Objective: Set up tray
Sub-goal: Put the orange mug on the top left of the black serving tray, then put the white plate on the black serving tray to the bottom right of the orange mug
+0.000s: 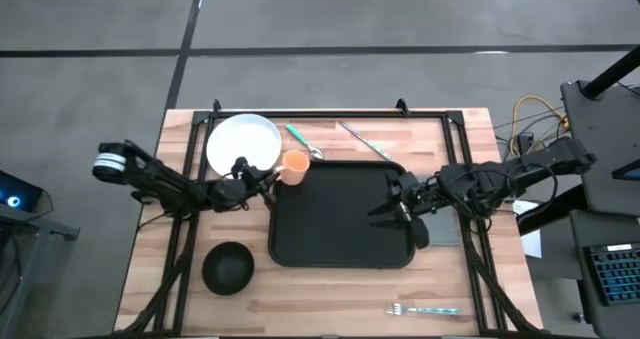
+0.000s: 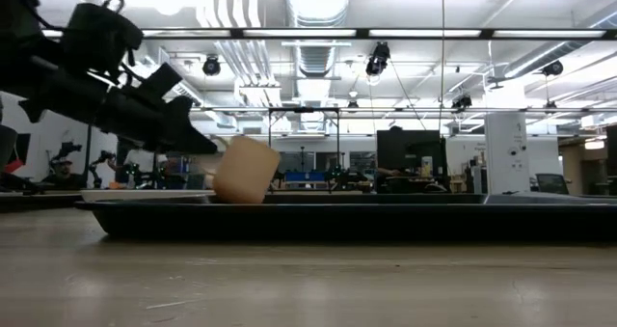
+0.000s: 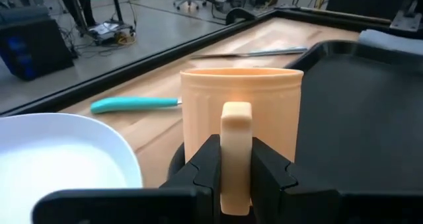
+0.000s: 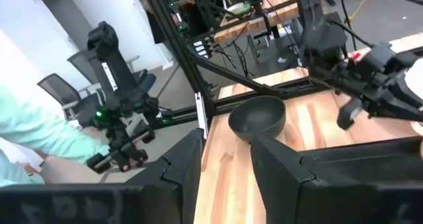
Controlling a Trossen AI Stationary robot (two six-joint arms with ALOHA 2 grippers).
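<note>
The large black tray lies in the middle of the table. An orange cup is at the tray's far left corner, next to a white plate. My left gripper is shut on the cup's handle; in the low view the cup is tilted beside the tray's rim. My right gripper is open and empty over the right part of the tray; its fingers show apart in the right wrist view. My left gripper pinches the cup's handle between its two fingers. The fingers come roughly level from the table's left. The cup is tilted at the tray's far left corner. I cannot tell whether its base touches the tray or the table.
A teal-handled spoon and a knife lie at the far edge. A black bowl stands near left of the tray. A teal-handled fork lies at the near right. A grey napkin lies under my right arm.
</note>
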